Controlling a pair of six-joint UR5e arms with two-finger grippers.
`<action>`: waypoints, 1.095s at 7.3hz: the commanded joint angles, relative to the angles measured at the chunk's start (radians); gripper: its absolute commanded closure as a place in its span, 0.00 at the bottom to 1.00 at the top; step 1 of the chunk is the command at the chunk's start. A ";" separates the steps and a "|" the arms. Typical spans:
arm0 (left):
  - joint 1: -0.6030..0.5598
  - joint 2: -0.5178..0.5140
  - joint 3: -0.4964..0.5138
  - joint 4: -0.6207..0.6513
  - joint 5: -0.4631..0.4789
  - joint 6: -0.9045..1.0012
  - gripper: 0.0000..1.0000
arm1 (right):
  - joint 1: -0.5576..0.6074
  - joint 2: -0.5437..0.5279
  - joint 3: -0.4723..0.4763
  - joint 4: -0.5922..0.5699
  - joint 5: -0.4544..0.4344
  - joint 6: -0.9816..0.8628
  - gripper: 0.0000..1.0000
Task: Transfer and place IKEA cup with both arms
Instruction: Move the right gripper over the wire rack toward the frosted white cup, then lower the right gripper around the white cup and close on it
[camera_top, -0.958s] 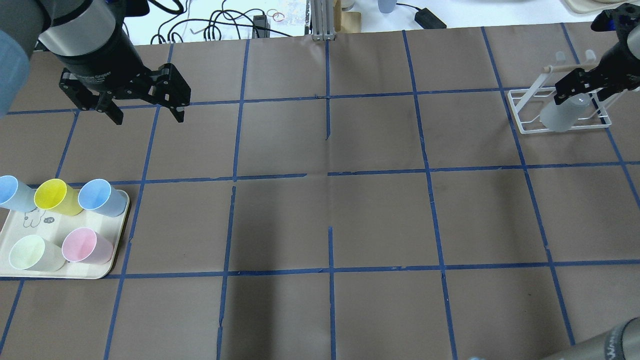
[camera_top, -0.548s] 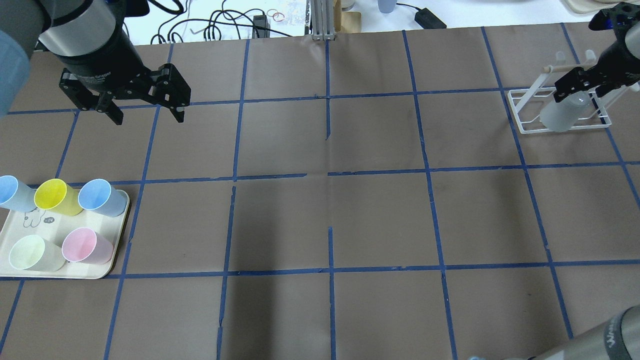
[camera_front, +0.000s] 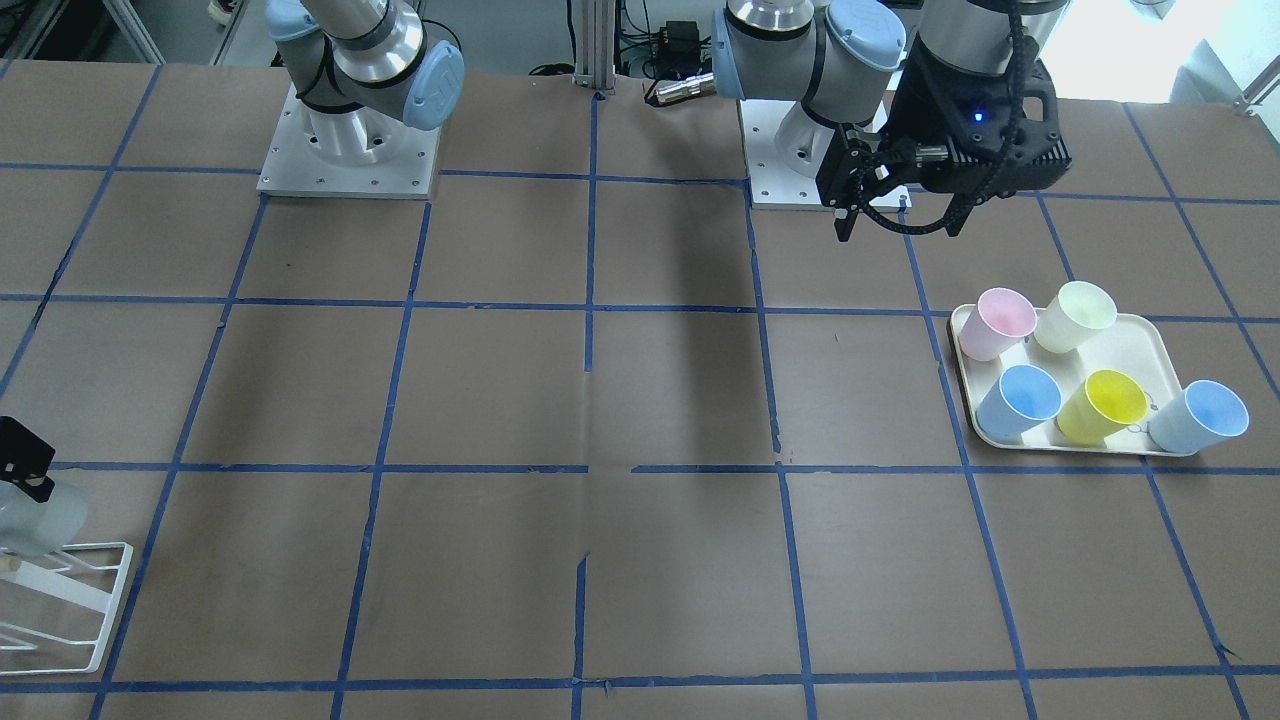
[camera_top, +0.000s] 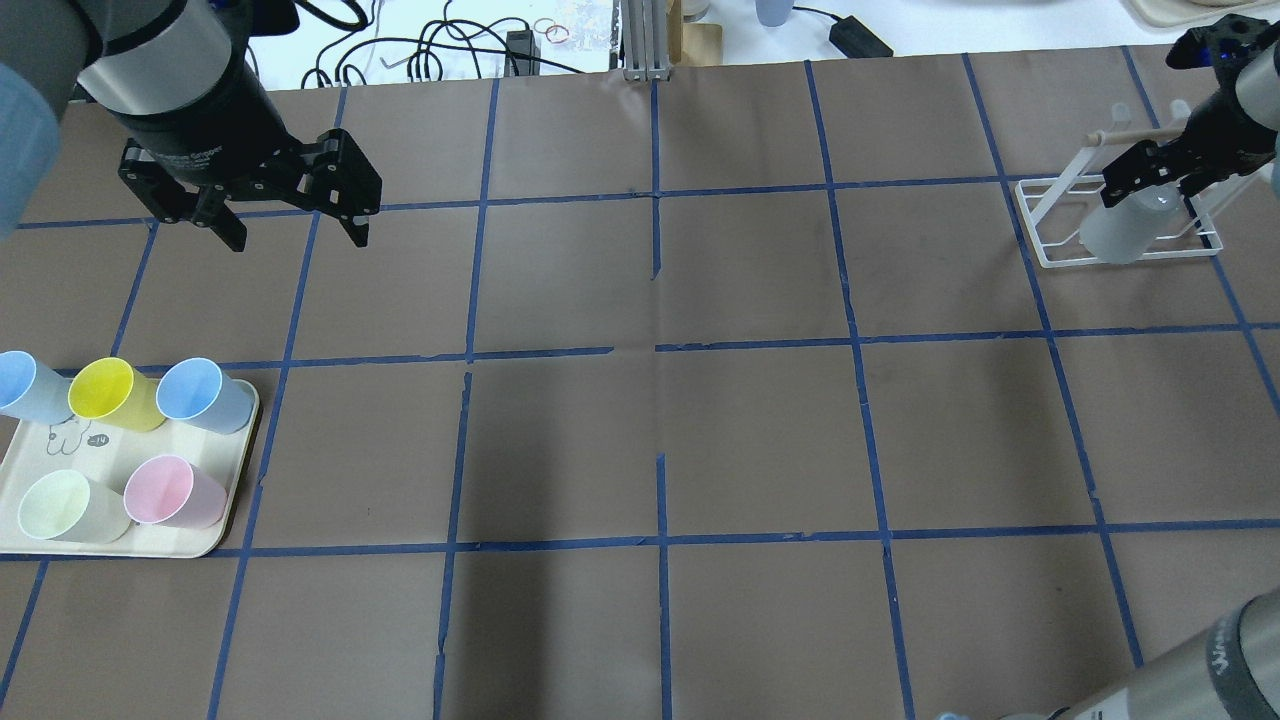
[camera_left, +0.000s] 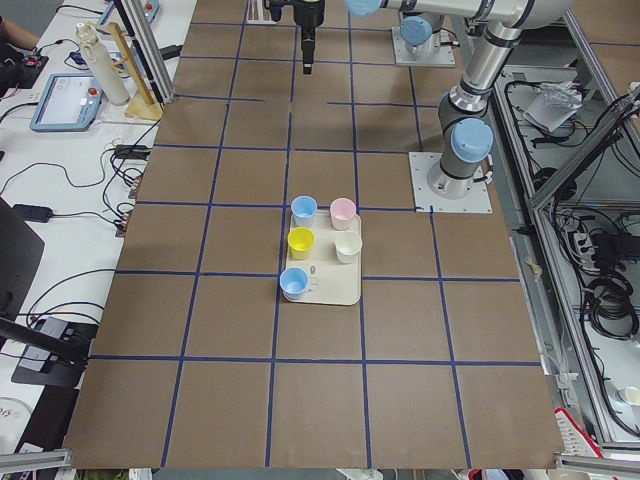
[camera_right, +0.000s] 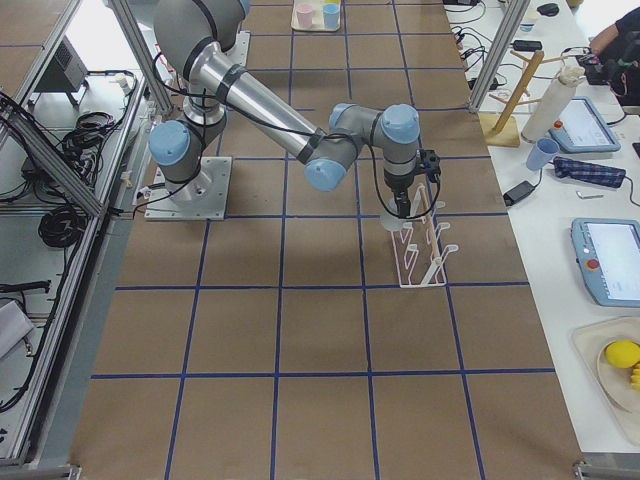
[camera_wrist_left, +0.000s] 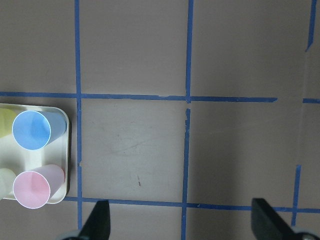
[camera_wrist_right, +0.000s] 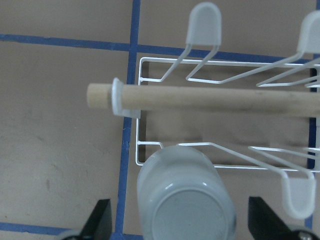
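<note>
Right wrist-mounted view shows the IKEA cup (camera_wrist_right: 185, 200) upside down on the white wire rack (camera_wrist_right: 202, 22); the right gripper (camera_wrist_right: 180, 212) straddles it wide open, not touching; the cup is yet to be picked up. Next calls for closing the right gripper on the cup; the left gripper (camera_top: 298, 238) hangs open and empty.

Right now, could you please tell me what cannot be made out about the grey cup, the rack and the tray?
IKEA cup: whether it sits on a peg of the rack; in the right wrist view its own upturned base hides what is underneath.
Rack and cup, front-facing view: cut off by the left edge, as is most of the right gripper.
Print on the tray: too small to read in the overhead view.
</note>
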 joint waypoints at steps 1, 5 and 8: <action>0.000 0.001 -0.002 0.000 0.000 0.002 0.00 | 0.000 0.022 0.000 -0.001 0.001 0.000 0.05; 0.000 0.001 -0.002 0.000 0.000 0.000 0.00 | 0.000 0.026 -0.002 -0.001 0.001 0.002 0.18; 0.002 0.001 -0.002 0.000 0.000 0.002 0.00 | 0.000 0.016 0.000 0.007 -0.005 0.005 0.22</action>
